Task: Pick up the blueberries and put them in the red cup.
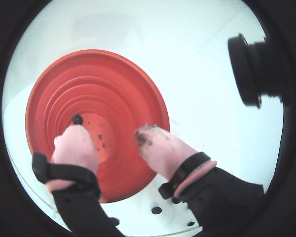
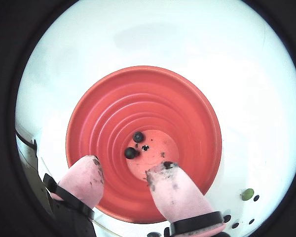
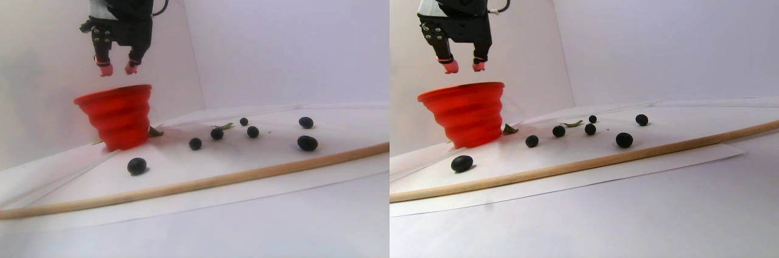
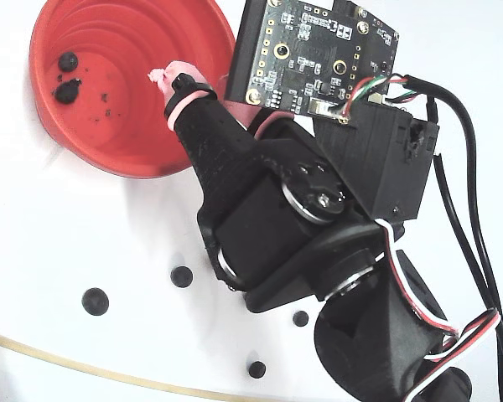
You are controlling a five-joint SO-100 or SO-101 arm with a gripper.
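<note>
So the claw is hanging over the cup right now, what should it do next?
Probably swing away toward a loose berry. The gripper hangs open and empty above the red cup, which already holds two blueberries; seven more lie on the sheet, the nearest just in front.

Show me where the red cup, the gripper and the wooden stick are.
red cup (image 2: 96, 106), a wrist view, inner wall.
gripper (image 2: 126, 170), same wrist view, midway between fingertips.
wooden stick (image 3: 243, 174), stereo pair view, mid-length.
</note>
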